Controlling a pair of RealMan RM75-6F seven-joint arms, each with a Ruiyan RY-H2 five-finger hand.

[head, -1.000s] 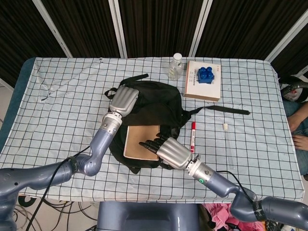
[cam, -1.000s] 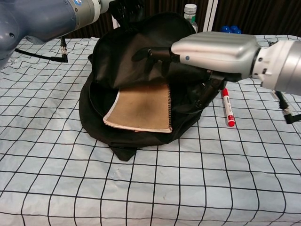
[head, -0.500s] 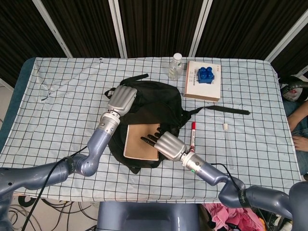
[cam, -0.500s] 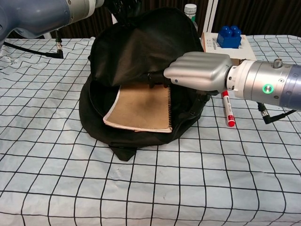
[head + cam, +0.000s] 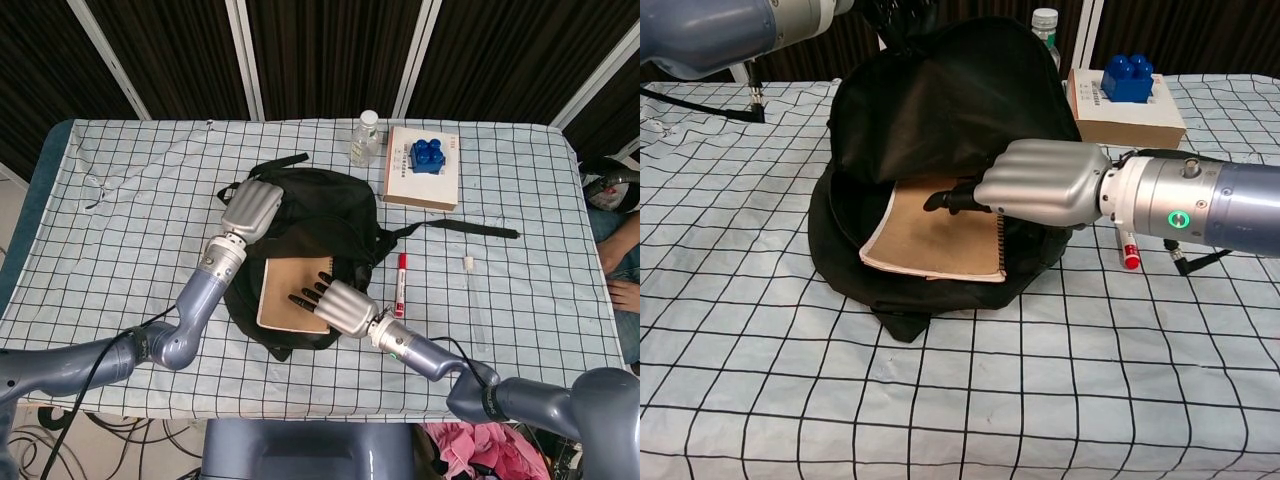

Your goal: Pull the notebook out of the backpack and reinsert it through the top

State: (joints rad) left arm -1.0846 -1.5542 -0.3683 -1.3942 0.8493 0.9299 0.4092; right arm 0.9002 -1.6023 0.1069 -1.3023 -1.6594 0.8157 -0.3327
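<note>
So the right hand [image 5: 335,303] is sitting right over the notebook [image 5: 290,295], palm down, dark fingers [image 5: 950,198] stretched forward and slightly spread across the brown cover. From the chest view the fingertips look like they're on or just above the cover, but honestly I can't tell if it's actually gripping the thing or only resting there. The notebook itself lies flat, half out of the black backpack [image 5: 330,225], its far end tucked under the bag's flap just beyond the right hand's fingers, spiral edge on the side nearest that hand's wrist. The left hand [image 5: 250,208] is further back and off to the left of the right one, planted on the top of the backpack. In the chest view you only catch its dark fingers [image 5: 902,12] at the top edge, apparently bunched in the fabric and holding the flap up, though the exact grip is hidden. Just to the right of the right hand there's a red marker [image 5: 401,284] lying on the checkered tablecloth [image 5: 130,200], close to the wrist. Well beyond both hands, at the far side of the table, a clear bottle [image 5: 365,139] stands next to a flat box [image 5: 421,180] with a blue block [image 5: 428,154] on top.
</note>
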